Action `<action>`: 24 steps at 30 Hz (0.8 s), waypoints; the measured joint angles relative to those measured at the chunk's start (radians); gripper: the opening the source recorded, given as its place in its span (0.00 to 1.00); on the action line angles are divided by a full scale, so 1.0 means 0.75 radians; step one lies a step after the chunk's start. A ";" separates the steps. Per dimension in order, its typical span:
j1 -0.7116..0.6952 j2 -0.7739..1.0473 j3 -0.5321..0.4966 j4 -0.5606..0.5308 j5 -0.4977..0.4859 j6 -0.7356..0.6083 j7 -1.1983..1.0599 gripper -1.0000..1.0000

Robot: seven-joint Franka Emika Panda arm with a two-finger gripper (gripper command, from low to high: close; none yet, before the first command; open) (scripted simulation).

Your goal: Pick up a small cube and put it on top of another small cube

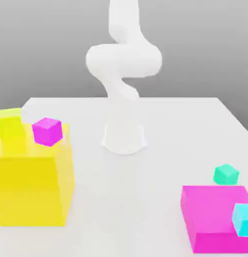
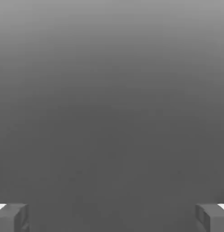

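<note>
white table (image 1: 161, 125) under a plain grey backdrop (image 1: 45, 45).

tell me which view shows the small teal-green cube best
The exterior view: the small teal-green cube sits in plain sight just behind the big pink block. The hand view gives nothing of it, just grey background between the open gripper fingertips.

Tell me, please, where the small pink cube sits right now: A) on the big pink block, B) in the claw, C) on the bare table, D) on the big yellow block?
D: the small pink cube rests on top of the big yellow block, at the exterior view's left.
</note>
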 joint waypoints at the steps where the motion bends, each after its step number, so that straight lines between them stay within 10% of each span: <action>1: 0.044 0.041 -0.001 -0.020 0.009 0.024 -0.058 0.50; 24: 0.808 0.911 0.230 -0.454 0.067 0.536 -1.185 0.50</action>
